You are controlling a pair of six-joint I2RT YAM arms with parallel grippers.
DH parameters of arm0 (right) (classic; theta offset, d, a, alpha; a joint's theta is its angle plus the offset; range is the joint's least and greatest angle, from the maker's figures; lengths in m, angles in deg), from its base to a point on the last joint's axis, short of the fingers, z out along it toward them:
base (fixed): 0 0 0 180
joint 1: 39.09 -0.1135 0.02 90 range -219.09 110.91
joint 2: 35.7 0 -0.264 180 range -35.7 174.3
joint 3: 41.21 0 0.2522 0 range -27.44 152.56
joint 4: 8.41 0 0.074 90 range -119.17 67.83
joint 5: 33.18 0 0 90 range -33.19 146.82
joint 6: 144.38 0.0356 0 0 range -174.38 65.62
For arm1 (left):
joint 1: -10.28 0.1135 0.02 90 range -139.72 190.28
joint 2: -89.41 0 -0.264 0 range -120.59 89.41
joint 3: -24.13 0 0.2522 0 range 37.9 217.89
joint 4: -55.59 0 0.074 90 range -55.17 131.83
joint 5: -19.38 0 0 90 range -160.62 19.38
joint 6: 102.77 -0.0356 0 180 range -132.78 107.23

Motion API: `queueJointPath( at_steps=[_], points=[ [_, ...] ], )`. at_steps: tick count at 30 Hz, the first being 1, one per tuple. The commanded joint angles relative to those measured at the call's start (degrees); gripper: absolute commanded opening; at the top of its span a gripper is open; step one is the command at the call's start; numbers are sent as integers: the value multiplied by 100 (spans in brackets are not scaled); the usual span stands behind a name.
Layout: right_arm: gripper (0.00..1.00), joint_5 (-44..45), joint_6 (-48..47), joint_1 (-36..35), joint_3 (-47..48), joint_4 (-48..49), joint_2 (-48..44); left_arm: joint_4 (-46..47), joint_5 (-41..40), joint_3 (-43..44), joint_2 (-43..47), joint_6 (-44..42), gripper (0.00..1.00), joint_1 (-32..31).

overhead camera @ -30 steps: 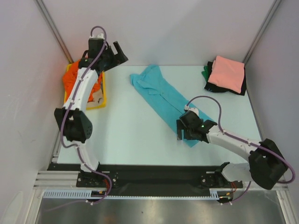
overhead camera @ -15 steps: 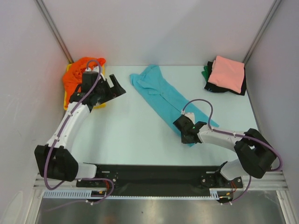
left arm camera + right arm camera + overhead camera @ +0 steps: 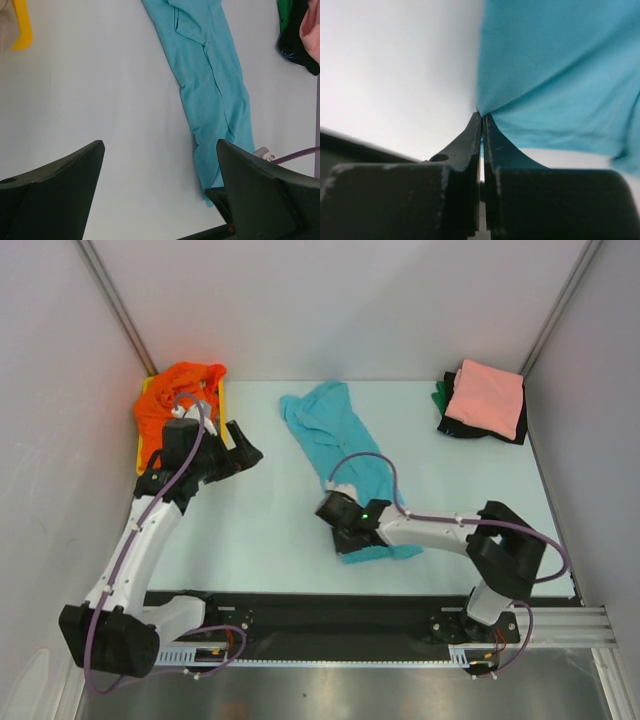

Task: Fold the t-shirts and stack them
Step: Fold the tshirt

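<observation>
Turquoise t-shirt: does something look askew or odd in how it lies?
Yes. The turquoise t-shirt lies diagonally across the table and is wrinkled, not spread flat. Its near end is bunched up where the right fingers pinch its edge.

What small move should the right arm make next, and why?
Probably lift the pinched end slightly and draw it out to straighten the cloth: the right gripper is shut on the near end of the turquoise shirt, bunched there.

The right claw [image 3: 343, 524] sits low on the bunched near end of the turquoise t-shirt [image 3: 335, 430], which stretches slantwise across the desk [image 3: 260, 530]. The left claw [image 3: 240, 444] hangs spread beside the yellow tray [image 3: 141, 455], which is heaped with an orange t-shirt [image 3: 170, 395].
</observation>
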Motion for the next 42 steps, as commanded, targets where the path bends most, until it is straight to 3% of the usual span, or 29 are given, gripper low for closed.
queueJointPath(
  at_steps=[1, 3, 7, 9, 10, 11, 13, 19, 23, 27, 30, 38, 42],
  points=[
    [0, -641, 292, -567, 1217, 210, 501, -73, -131, -259, 522, -192, 100, -21],
    [0, -704, 230, -856, 2057, -60, 879, -186, -158, -277, 602, -262, 100, -21],
    [0, -1001, 99, -1121, 2783, -168, 1661, -398, -158, -303, 681, -342, 100, -21],
    [24, -1047, 81, -1130, 2871, -237, 1795, -407, -140, -469, 786, -342, 100, -21],
    [51, -968, 55, -1130, 2854, -273, 1804, -407, -132, -548, 839, -333, 100, -12],
    [65, -863, 46, -1130, 2837, -317, 1726, -407, -114, -627, 918, -324, 100, -12],
    [79, -564, 2, -1043, 2697, -475, 1550, -416, -26, -891, 997, -307, 100, -12],
    [79, -264, 80, -832, 1872, -555, 110, -477, 124, -1743, 1708, -17, 100, -73],
    [76, -632, 519, -586, 268, 40, -910, -774, -412, -1965, 2236, 395, 100, -519],
    [71, -1257, 1082, -489, -994, 920, -1552, -653, -421, -2271, 2500, 826, 100, -837],
    [68, -1705, 1416, -506, -1477, 1588, -1519, -522, -588, -2560, 2632, 1125, 100, -1101],
    [63, -1732, 1619, -656, -1698, 2081, -1141, -521, -861, -2729, 2597, 1319, 100, -1559],
    [52, -1741, 1680, -585, -1865, 2319, -991, -539, -905, -2729, 2606, 1328, 100, -1568]
  ],
)
